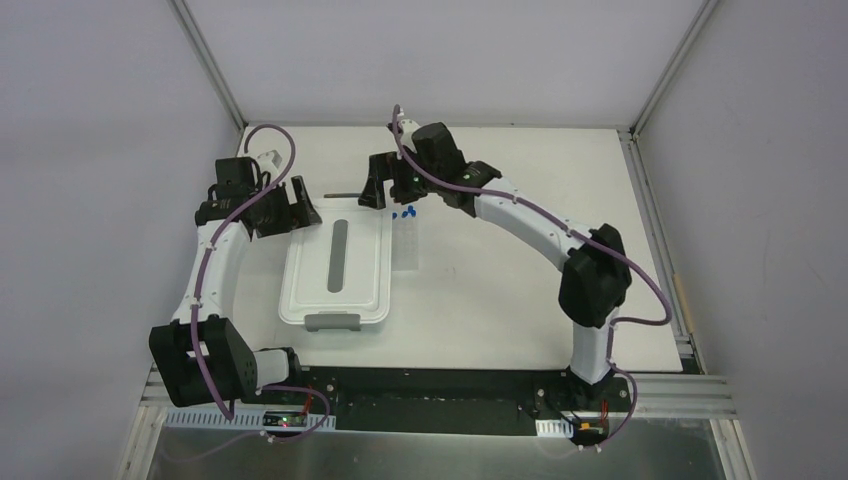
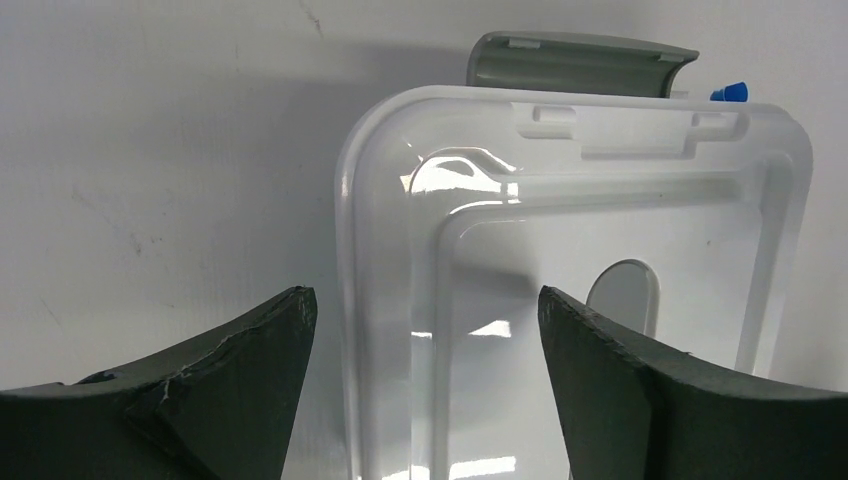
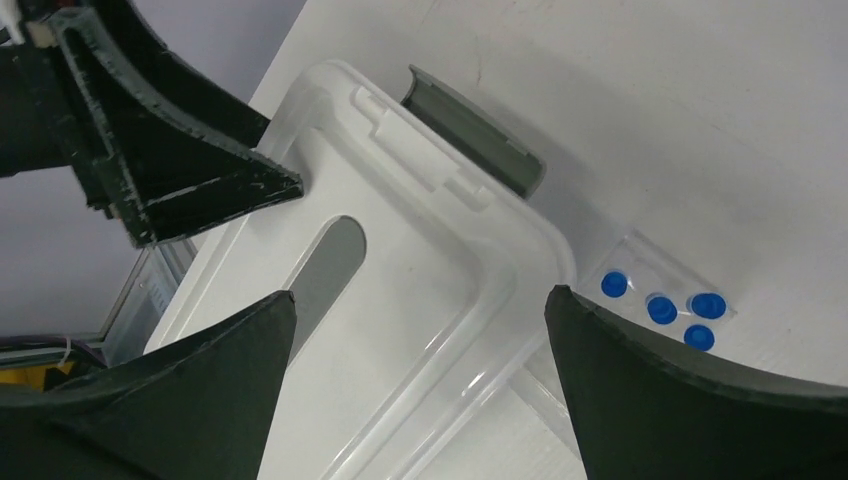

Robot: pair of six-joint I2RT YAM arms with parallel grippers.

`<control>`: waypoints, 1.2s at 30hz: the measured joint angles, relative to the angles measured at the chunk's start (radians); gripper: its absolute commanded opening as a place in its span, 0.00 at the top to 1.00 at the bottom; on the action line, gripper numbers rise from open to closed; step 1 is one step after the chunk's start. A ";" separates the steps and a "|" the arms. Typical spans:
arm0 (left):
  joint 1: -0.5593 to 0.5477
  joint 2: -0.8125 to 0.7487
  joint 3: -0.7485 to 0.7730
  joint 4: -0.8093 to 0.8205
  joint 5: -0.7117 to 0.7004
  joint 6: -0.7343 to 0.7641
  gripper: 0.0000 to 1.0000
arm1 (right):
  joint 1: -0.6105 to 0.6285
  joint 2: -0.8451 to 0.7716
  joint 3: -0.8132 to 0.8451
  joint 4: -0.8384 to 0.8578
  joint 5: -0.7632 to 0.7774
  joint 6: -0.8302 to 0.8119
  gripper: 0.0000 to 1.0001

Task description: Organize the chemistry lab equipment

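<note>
Left claw and right claw gape empty over the shut bin; tubes beside the right claw likely await sorting.

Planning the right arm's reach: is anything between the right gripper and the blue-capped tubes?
Nothing visible does. The open right gripper hovers over a corner of the bin lid; the blue-capped tubes stand in their clear rack right beside the bin, uncovered.
</note>
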 measured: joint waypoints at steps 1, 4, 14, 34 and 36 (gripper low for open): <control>0.000 0.002 0.000 0.002 0.000 0.002 0.22 | -0.008 0.024 0.018 -0.009 -0.016 0.006 0.01; 0.000 0.012 -0.003 0.007 0.000 0.008 0.27 | -0.024 0.113 0.096 -0.039 -0.065 0.017 0.01; 0.001 0.029 -0.003 0.039 0.021 0.009 0.36 | -0.029 0.274 0.289 -0.085 -0.134 0.013 0.01; 0.001 0.033 -0.005 0.053 0.024 0.009 0.42 | -0.038 0.459 0.452 -0.171 -0.200 -0.019 0.21; 0.001 0.033 -0.005 0.053 0.024 0.009 0.42 | -0.039 0.466 0.452 -0.149 -0.225 -0.015 0.27</control>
